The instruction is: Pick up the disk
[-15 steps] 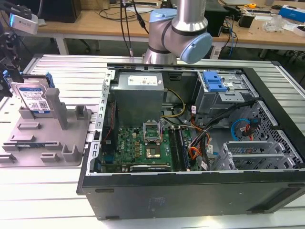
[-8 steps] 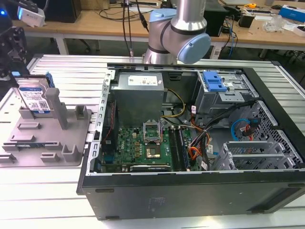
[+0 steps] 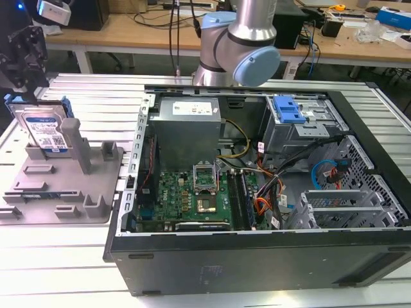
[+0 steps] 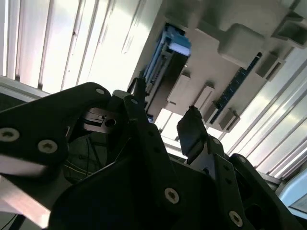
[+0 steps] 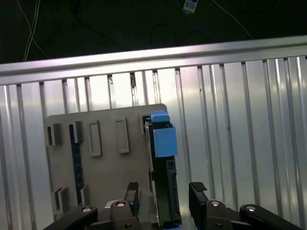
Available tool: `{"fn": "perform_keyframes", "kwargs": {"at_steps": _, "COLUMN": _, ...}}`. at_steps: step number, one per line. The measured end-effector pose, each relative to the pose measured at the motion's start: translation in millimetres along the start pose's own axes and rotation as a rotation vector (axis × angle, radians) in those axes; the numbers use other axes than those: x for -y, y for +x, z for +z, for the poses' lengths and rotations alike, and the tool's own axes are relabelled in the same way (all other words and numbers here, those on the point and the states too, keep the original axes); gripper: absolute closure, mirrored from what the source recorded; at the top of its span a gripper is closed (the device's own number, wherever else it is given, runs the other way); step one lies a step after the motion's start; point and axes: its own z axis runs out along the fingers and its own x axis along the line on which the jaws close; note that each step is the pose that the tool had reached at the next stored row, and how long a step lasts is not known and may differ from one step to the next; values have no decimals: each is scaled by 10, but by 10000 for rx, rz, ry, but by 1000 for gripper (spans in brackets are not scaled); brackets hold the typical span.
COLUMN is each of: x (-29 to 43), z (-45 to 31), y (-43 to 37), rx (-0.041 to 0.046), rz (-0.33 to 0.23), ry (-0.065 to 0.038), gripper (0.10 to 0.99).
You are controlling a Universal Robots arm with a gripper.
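The disk (image 3: 45, 128) stands on edge in a slot at the far end of the grey plastic fixture (image 3: 64, 189), at the exterior view's left; it is silver with a white-and-blue label and blue rails. My gripper (image 3: 27, 77) hangs just above its top edge, apart from it. In the first wrist view my gripper (image 5: 164, 194) is open, its two black fingers (image 5: 132, 195) on either side of the disk (image 5: 162, 143) as seen from above. The second wrist view has the open gripper (image 4: 165, 108) in front of the disk (image 4: 165, 57).
An open computer case (image 3: 257, 256) with motherboard, power supply and a blue drive-cage bracket (image 3: 287, 109) lies at the exterior view's right of the fixture. Upright posts (image 3: 72, 144) rise from the fixture beside the disk. All rests on a ribbed metal table (image 3: 64, 269).
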Motion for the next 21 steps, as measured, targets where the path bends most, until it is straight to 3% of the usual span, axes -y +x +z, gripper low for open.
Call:
{"fn": "perform_keyframes", "kwargs": {"at_steps": 3, "x": -9, "z": -1, "y": -3, "rx": -14, "rz": -15, "ry": -1, "gripper": 545}}
{"fn": "perform_keyframes", "kwargs": {"at_steps": 5, "x": -115, "z": 4, "y": 7, "rx": -15, "rz": -93, "ry": 7, "gripper": 545}}
{"fn": "perform_keyframes", "kwargs": {"at_steps": 9, "x": -192, "z": 30, "y": 16, "rx": -22, "rz": -458, "ry": 3, "gripper": 545}}
{"fn": "perform_keyframes", "kwargs": {"at_steps": 12, "x": -308, "z": 71, "y": 27, "rx": -25, "rz": -626, "ry": 3, "gripper": 545}}
{"fn": "perform_keyframes", "kwargs": {"at_steps": 15, "x": -372, "z": 108, "y": 40, "rx": -28, "rz": -774, "ry": 2, "gripper": 545}}
{"fn": "perform_keyframes", "kwargs": {"at_steps": 21, "x": -375, "z": 121, "y": 40, "rx": -29, "rz": -864, "ry": 4, "gripper": 545}}
